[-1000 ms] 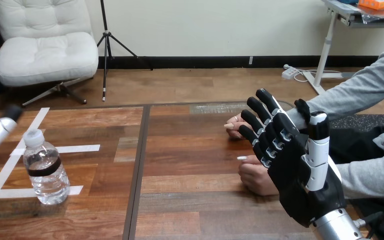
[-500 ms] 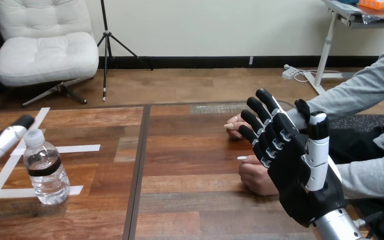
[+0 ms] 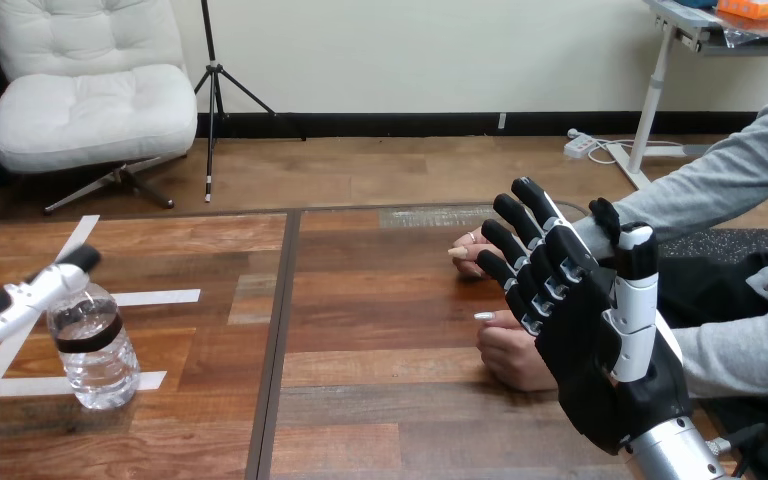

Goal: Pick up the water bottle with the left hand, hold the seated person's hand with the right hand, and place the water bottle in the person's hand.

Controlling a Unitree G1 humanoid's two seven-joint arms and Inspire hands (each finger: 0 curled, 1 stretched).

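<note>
As right hand [image 3: 600, 350] overlaps person's hands [image 3: 508, 352], tape [image 3: 155, 297] flanks water bottle [image 3: 95, 350].

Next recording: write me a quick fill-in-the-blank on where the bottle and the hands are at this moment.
1. The water bottle stands ____ on the table.
2. The left robot hand is nearest the ____.
3. The right robot hand, raised with straight fingers, holds ____.
4. The person's hands rest at the table's ____ side.
Missing words: upright; water bottle; nothing; right.
</note>
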